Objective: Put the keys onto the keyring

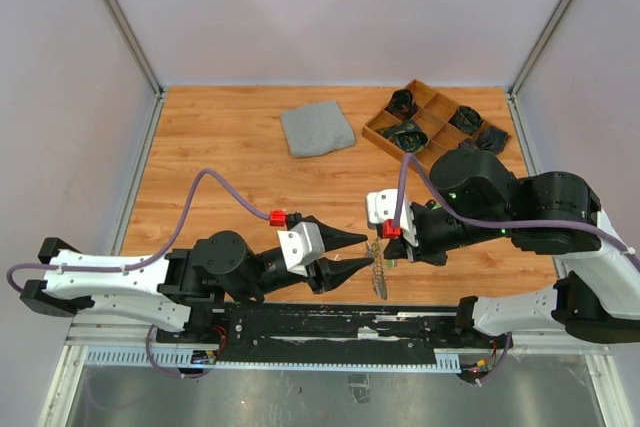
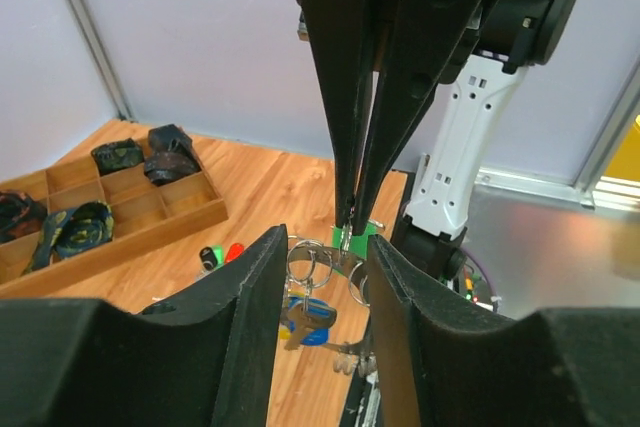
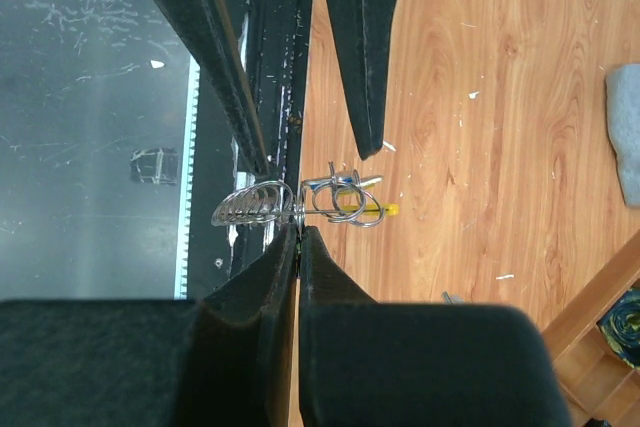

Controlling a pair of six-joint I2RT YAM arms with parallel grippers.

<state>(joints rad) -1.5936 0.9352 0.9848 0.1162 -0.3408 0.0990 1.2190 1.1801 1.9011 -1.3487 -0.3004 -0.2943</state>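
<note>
**Top external view: keyring pinched between two arms, job part done**

We see the right gripper [image 1: 388, 250], jaws clenched on the thin silvery wire keyring [image 3: 255, 205], holding it by the near edge of the wooden tabletop [image 1: 230, 147]. The left gripper [image 2: 328, 247] has its jaws released, standing either side of the keyring's loops without touching them. A blue-headed metal key [image 2: 305, 317] and a yellow-headed key [image 3: 385, 209] hang at the keyring; whether they are fully threaded we cannot tell. A red-headed piece [image 2: 233, 250] and a green-headed piece [image 2: 207, 258] lie on the wood beyond. We take them for keys, so we judge about half the work is left.
</note>
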